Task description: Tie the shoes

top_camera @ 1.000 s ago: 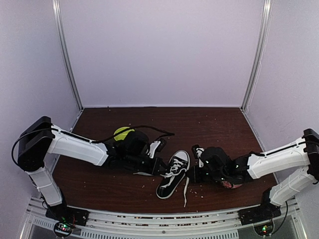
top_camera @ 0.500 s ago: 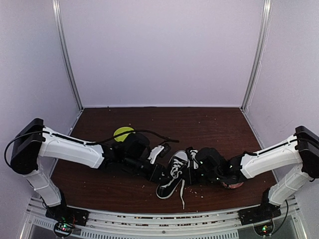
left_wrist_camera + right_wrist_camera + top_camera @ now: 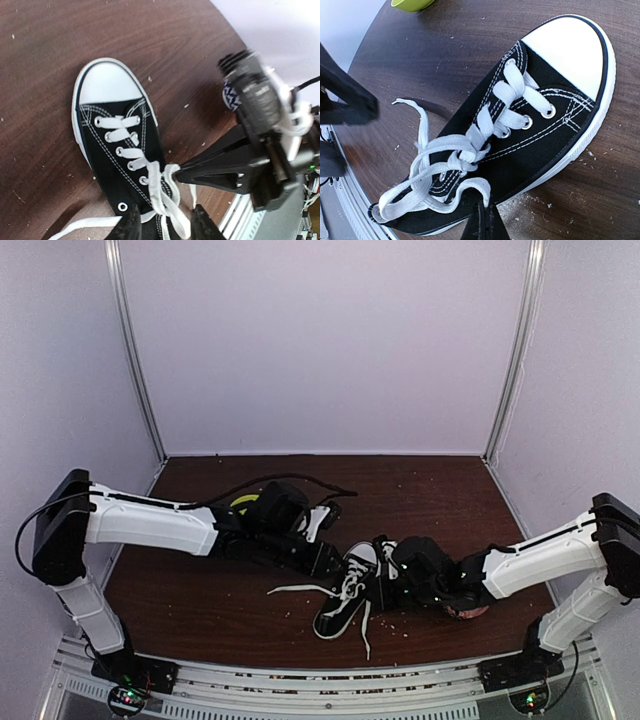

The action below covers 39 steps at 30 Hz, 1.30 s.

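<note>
On the brown table (image 3: 200, 612), centre-front | black sneaker (image 3: 345, 593) is laid toe away, white laces (image 3: 445, 150) loose | one lace is pinched in the fully closed right gripper (image 3: 484, 207) | left gripper (image 3: 166, 211) is held part-open over it, nothing gripped.

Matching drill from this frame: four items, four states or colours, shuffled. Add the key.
1. toe cap
2. left gripper
3. right gripper
4. object behind the left arm

A. shut on a lace
B. white
C. open
D. yellow-green

Pairs: 1-B, 2-C, 3-A, 4-D
</note>
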Motion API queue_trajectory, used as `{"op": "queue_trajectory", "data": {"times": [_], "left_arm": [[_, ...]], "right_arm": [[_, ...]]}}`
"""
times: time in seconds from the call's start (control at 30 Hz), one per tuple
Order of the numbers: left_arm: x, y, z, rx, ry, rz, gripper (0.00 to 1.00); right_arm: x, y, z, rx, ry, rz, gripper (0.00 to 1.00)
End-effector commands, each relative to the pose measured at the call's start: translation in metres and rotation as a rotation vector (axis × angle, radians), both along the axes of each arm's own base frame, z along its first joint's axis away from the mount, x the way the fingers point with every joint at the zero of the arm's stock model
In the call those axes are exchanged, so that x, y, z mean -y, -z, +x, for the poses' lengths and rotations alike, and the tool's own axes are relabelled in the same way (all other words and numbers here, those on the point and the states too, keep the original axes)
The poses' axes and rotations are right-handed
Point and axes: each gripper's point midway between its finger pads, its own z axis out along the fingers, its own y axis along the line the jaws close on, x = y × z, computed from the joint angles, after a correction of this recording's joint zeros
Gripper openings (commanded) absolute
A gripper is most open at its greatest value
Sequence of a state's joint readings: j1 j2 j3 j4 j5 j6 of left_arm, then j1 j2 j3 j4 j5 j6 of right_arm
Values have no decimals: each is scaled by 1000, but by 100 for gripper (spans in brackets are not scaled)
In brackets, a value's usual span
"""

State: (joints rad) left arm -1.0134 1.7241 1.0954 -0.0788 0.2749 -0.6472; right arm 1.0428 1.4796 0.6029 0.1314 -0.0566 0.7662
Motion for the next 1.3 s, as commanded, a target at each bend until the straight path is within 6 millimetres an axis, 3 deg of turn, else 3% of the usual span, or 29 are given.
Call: {"op": "queue_trajectory", "data": {"times": [0.0,0.23,0.63,1.0,1.17,1.27], "left_arm": [[10,11,1,-25,19,10,35],[15,27,-3,-62,41,16,29],[15,42,-9,-104,49,15,29],[12,52,-11,-130,35,28,11],[17,47,-10,-132,35,-6,0],[18,44,-6,-113,23,-8,0]], "right_arm": [[2,-3,1,9,6,15,0],[-1,-4,1,7,3,23,0],[-1,-3,1,5,3,23,0],[-3,-21,4,41,0,53,0],[-6,-28,7,60,-4,54,0],[-8,-30,10,70,-4,47,0]]}}
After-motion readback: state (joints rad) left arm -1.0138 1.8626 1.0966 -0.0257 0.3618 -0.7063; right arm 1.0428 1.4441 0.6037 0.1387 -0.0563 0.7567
